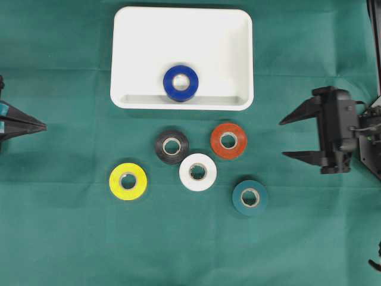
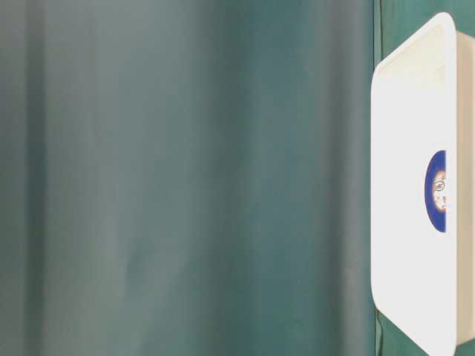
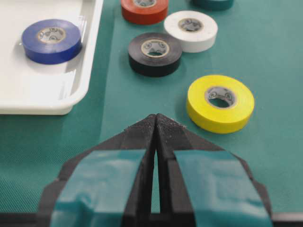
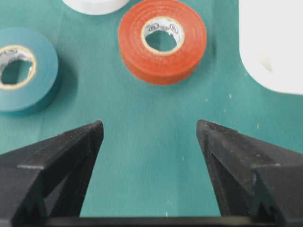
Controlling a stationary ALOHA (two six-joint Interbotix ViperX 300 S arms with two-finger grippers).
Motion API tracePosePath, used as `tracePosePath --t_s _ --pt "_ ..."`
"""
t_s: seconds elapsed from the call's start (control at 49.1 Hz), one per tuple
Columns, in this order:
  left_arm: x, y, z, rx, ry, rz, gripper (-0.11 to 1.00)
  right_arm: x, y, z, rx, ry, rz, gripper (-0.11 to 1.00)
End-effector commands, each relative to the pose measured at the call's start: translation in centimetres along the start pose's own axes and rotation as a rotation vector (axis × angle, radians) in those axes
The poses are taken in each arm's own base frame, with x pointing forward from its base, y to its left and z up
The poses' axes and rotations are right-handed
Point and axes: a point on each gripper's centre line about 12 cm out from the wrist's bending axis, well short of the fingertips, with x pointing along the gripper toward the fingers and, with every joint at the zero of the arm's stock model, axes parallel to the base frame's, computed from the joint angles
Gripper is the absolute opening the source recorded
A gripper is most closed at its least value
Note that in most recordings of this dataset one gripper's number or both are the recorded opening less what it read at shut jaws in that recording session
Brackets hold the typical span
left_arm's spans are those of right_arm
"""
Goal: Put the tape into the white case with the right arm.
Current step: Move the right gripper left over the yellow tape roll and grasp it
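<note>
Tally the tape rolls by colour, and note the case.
Blue tape: 1, in the white case
Black tape: 1
Red tape: 1
White tape: 1
Yellow tape: 1
Teal tape: 1
White case: 1
Total: 6 rolls, 1 case

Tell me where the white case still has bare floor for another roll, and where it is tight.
The shallow white plastic case holds only the blue tape roll, against its near wall at the middle. Bare floor lies left and right of that roll and across the whole far half. The crowded part is the green cloth in front, where the black, orange and white rolls cluster.
</note>
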Motion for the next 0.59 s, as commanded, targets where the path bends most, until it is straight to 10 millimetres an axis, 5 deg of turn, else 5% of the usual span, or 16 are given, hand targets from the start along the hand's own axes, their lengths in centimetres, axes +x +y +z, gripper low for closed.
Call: tracePosePath --t_s 0.0,0.57 --pt "0.1 0.0 0.4 0.0 -0.008 0.0 0.0 0.8 0.3 1.9 -0.007 -0.028 0.01 0.43" --pt "0.1 0.0 0.4 0.0 -0.008 0.0 0.0 11.8 2.3 9.9 -0.069 -0.008 0.044 0.44"
